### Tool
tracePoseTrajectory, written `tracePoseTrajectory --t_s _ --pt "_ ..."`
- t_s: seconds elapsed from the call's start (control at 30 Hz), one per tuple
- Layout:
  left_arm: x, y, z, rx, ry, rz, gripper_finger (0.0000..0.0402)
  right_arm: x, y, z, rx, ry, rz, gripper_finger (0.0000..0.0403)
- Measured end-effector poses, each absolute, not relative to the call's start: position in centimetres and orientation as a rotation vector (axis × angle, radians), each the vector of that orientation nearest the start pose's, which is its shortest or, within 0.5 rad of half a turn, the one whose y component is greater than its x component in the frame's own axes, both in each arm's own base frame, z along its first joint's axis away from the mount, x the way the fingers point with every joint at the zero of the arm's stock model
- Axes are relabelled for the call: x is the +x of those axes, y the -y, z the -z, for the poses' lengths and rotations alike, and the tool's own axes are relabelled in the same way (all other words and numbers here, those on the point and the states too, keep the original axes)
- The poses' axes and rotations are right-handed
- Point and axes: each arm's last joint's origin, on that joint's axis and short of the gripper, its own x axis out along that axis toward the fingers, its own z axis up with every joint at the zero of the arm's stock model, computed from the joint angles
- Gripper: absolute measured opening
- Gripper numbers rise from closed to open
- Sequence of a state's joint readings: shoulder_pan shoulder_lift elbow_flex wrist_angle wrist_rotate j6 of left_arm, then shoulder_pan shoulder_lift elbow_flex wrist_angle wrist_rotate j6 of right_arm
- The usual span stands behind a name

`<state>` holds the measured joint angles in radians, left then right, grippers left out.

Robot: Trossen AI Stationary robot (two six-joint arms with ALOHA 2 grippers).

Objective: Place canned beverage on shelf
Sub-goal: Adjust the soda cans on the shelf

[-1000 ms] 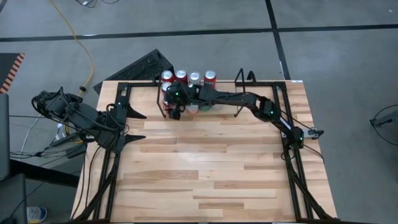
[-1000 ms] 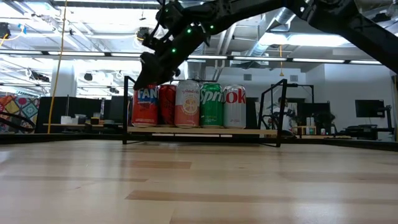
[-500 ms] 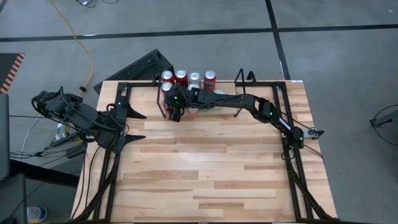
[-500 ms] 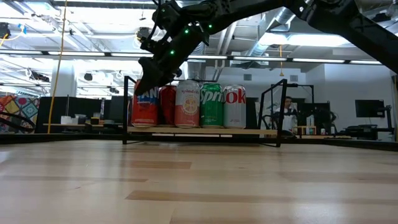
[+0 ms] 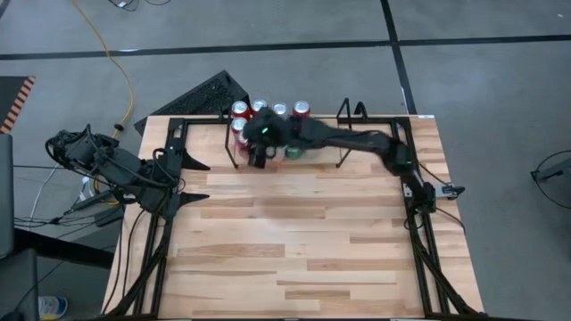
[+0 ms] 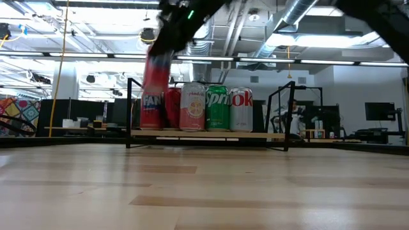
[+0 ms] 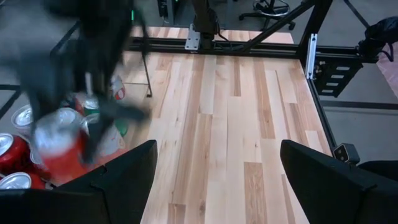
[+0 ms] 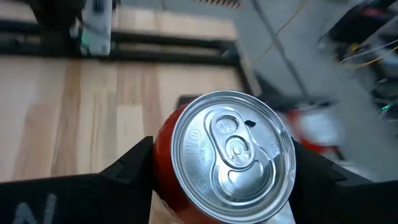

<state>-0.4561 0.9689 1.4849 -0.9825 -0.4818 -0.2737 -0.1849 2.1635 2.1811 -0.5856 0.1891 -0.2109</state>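
Now we see the right gripper up at the far end of the wooden counter, over the left end of the shelf, and its jaws are clamped on a red can. From the right wrist camera we look straight down on the can's silver lid and pull tab, a dark finger pressed to each side of its red body. In the low view that can is a red blur above the shelf's left end, hanging over the orange Fanta can, clear of the row beneath it.

Along the shelf we count the front row from the low camera: the Fanta, a dark red can, a pink-and-white can, a green Sprite can and a silver Diet Coke can, all upright and packed side by side between the two upright end loops. From above, more red and silver can tops show in the row behind, partly covered by the right arm.

Over on the left, the left gripper waits at the counter's left edge, well apart from the shelf. Its jaws stand wide apart with nothing between them, and its wrist camera looks across bare wood toward the cans.
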Motion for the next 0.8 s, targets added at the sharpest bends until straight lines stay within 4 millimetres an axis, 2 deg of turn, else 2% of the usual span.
tracePoseTrajectory --t_s 0.13,0.23,0.4,0.5,0.57,0.67,0.8 --pt "12.9 4.8 -45.2 -0.059 -0.408 -0.082 0.0325 43.9 9.7 -39.5 -0.28 -0.577 0.395 0.0256" --pt "12.9 4.8 -45.2 -0.058 -0.411 -0.082 0.0325 39.7 11.4 -42.6 -0.272 -0.601 0.462 0.0256" --pt "12.9 4.8 -45.1 -0.054 -0.421 -0.08 0.0325 32.6 15.8 -45.4 -0.163 -0.696 0.661 0.0256" --pt "12.9 4.8 -45.1 -0.054 -0.421 -0.08 0.0325 30.5 18.2 -44.4 -0.091 -0.756 0.73 0.0256" --pt "12.9 4.8 -45.1 -0.053 -0.422 -0.079 0.0325 30.0 19.5 -42.6 -0.048 -0.774 0.709 0.0256" --pt "12.9 4.8 -45.1 -0.053 -0.424 -0.08 0.0325 29.8 20.4 -39.5 -0.041 -0.765 0.707 0.0256" --pt "12.8 4.8 -45.0 -0.063 -0.436 -0.085 0.0325 28.3 21.3 -36.3 -0.033 -0.724 0.732 0.0256"
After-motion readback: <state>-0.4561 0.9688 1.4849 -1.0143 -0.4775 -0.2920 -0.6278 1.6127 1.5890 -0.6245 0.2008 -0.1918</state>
